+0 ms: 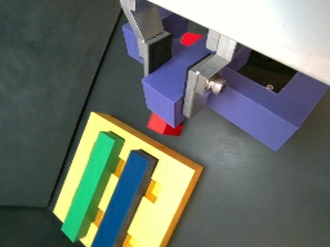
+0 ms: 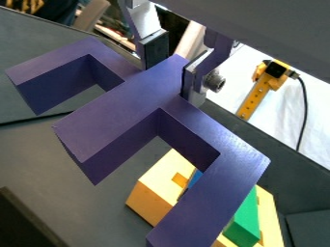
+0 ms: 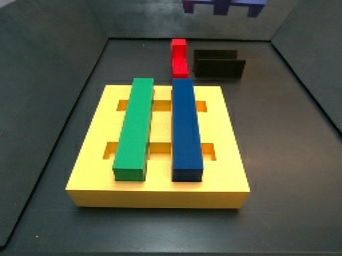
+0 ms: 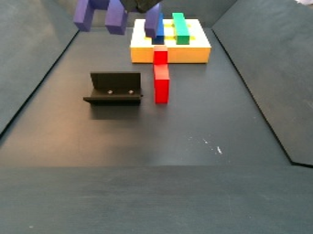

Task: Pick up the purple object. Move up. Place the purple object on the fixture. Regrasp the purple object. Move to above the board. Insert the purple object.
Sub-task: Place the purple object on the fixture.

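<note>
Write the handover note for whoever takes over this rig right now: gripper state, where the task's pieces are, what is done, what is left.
Gripper: shut on the purple object, raised high above the floor.
Fixture: bare, on the dark floor beside the red block.
Board: yellow, holding a green bar and a dark-blue bar.
Done: pick-up and lift.
Left: set the piece on the fixture, regrasp, move above the board, insert.

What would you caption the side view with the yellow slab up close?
Green bar and blue bar sit in the yellow board; the end effector's purple object hangs high behind.
</note>
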Available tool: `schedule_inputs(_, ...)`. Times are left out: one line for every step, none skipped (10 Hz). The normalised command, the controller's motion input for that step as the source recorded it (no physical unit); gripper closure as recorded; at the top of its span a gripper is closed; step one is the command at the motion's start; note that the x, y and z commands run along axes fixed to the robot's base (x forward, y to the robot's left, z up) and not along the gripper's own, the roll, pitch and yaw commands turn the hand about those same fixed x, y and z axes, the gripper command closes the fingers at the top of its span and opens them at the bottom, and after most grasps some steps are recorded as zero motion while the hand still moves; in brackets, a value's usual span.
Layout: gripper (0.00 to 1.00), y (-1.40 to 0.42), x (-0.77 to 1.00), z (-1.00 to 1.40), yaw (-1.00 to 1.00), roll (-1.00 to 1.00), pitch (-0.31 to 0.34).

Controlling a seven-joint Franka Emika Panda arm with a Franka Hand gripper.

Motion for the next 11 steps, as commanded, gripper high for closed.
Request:
schedule_inputs(1.0, 0.08, 0.99, -0.35, 0.16, -0.28, 0.0)
schedule_inputs(1.0, 0.0, 1.0, -0.33, 0.15, -0.24, -0.046)
schedule_inputs(1.0, 0.0, 0.99, -0.37, 0.18, -0.24, -0.117)
schedule_inputs(1.0, 0.0, 0.93, -0.33, 0.22, -0.21, -0.137)
schedule_inputs(1.0, 0.0, 0.9, -0.3, 0.26, -0.17, -0.134)
schedule_inputs(1.0, 0.05, 0.83, -0.17, 0.37, -0.05, -0.026)
schedule_inputs(1.0, 0.19, 0.72, -0.28, 0.35, -0.13, 0.0)
schedule_inputs(1.0, 0.24, 0.77, -0.23, 0.3, -0.07, 0.0)
schedule_inputs(1.0, 0.29, 0.45, -0.39, 0.24, -0.02, 0.0)
schedule_inputs(1.0, 0.16, 0.05, -0.37, 0.19, -0.04, -0.069)
schedule_inputs(1.0, 0.0, 0.3, -0.37, 0.05, 0.04, 0.0)
